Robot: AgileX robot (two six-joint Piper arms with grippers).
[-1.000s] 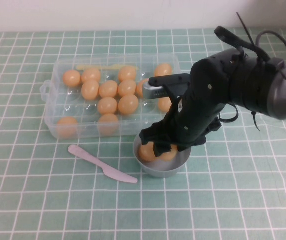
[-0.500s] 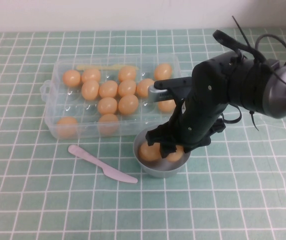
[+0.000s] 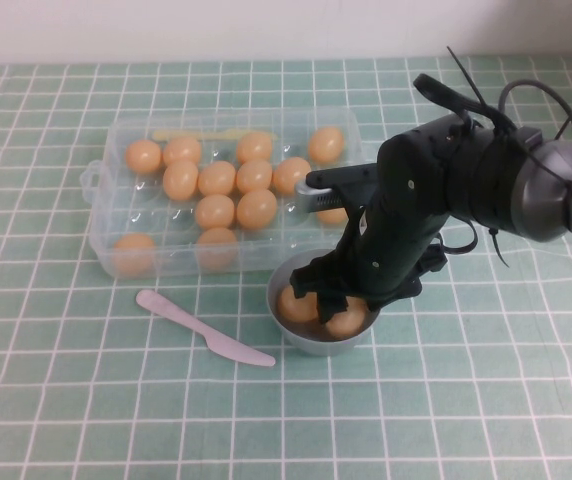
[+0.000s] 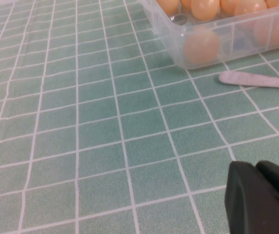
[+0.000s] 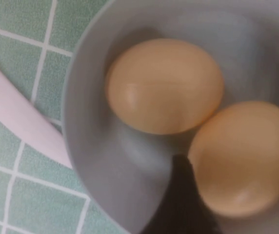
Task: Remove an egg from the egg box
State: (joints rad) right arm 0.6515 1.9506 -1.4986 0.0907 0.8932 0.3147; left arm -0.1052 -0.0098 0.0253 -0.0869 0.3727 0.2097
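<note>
1. I have the right claw low over the grey bowl, which sits just in front of the egg box on the desk.
2. The egg I carried lies in the bowl beside another egg. One dark fingertip presses against its side, so I judge the claw to be released or releasing, though I cannot tell for sure.
3. To finish well, I would spread the fingers fully before lifting, then rise straight up so neither egg is nudged or rolled out.
4. I would keep clear of the bowl's rim; it looks light enough to tip.
5. The pink knife lies beside the bowl.
6. The left claw is parked well above bare desk, fingers closed together, empty.
</note>
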